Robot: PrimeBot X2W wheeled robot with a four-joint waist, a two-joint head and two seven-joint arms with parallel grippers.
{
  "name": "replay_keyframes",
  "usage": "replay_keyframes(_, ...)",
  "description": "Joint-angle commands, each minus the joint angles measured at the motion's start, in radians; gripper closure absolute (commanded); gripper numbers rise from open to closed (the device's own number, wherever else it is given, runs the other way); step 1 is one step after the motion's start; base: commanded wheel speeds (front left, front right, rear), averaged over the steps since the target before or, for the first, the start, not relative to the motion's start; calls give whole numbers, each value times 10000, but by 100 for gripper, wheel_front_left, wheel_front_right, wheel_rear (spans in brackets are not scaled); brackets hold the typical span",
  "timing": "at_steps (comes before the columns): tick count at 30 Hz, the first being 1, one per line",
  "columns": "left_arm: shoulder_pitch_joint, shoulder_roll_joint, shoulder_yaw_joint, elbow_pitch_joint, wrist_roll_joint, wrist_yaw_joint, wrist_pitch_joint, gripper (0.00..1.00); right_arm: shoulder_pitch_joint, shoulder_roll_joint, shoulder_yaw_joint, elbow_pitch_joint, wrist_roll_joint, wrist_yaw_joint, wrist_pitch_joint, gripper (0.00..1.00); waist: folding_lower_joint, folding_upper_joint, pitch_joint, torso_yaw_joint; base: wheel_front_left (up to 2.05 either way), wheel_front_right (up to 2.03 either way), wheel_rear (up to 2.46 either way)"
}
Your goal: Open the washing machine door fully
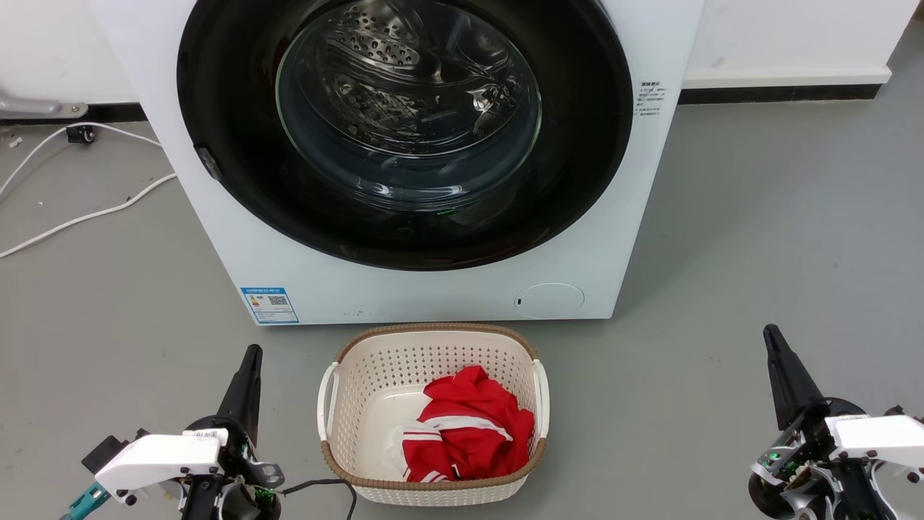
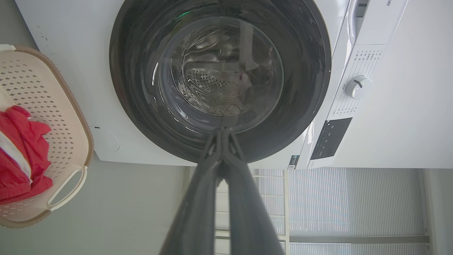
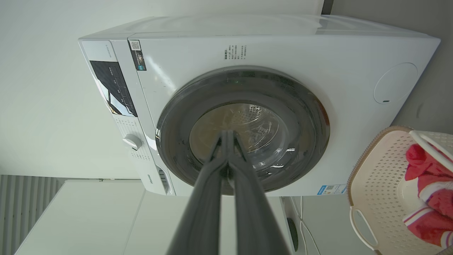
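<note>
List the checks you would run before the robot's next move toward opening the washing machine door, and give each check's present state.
1. Washing machine door shut, nothing touching it: ok.
2. Left claw empty, fingers together: ok.
3. Right claw empty, fingers together: ok.
4. Basket clear of the door's swing: cannot tell.
5. Grey tab on the door's left edge is the handle: cannot tell.

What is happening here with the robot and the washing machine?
Nothing is handled yet. The large round glossy black door of the white front-loading washing machine is closed. The robot's left gripper and right gripper hang low before it, both shut and empty, touching nothing. A cream perforated plastic basket with a red garment stands on the floor between them.
</note>
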Motion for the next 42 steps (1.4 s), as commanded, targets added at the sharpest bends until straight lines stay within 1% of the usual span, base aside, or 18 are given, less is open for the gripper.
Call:
replay_keyframes(1, -101, -12, 33, 12, 33, -30, 43, 100, -124, 31, -8, 10, -44, 30, 19, 100, 0, 0, 0, 0, 0, 0, 0)
replay_keyframes(13, -101, -12, 29, 12, 30, -30, 41, 100, -124, 31, -9, 10, -44, 30, 19, 100, 0, 0, 0, 0, 0, 0, 0)
replay_keyframes(14, 12, -4, -11, 28, 0, 2, -7, 0, 16, 0, 4, 20, 2, 0, -5, 0, 0, 0, 0, 0, 0, 0, 0)
replay_keyframes(16, 96, -21, -47, 155, 9, 2, -30, 0, 118, 8, 14, 140, 1, -2, -24, 0, 0, 0, 2, -1, 0, 0, 0)
replay_keyframes(21, -22, -20, -302, 68, 101, 0, -294, 0, 90, 8, 125, -35, -46, 0, -288, 0, 0, 0, 10, -2, 0, 0, 0)
replay_keyframes(29, -201, -17, -491, -208, 534, -3, -687, 0, 51, 8, 180, -286, -669, 2, -684, 0, 0, 0, 27, -2, 0, 0, 0)
replay_keyframes(32, -253, -17, -501, -406, 913, -4, -823, 0, 28, 8, 231, -400, -1107, 2, -820, 0, 0, 0, 34, -2, 0, 0, 0)
replay_keyframes(36, -298, -16, -533, -673, 1707, -5, -996, 0, -1, 8, 304, -577, -1841, 4, -997, 0, 0, 0, 44, -1, 0, 0, 0)
replay_keyframes(39, -308, -15, -562, -837, 2366, -6, -1122, 0, -17, 8, 350, -745, -2609, 4, -1120, 0, 0, 0, 47, 1, 0, 0, 0)
replay_keyframes(42, -316, -15, -585, -969, 3074, -7, -1244, 0, -21, 7, 415, -931, -3619, 5, -1246, 0, 0, 0, 53, 5, 0, 0, 0)
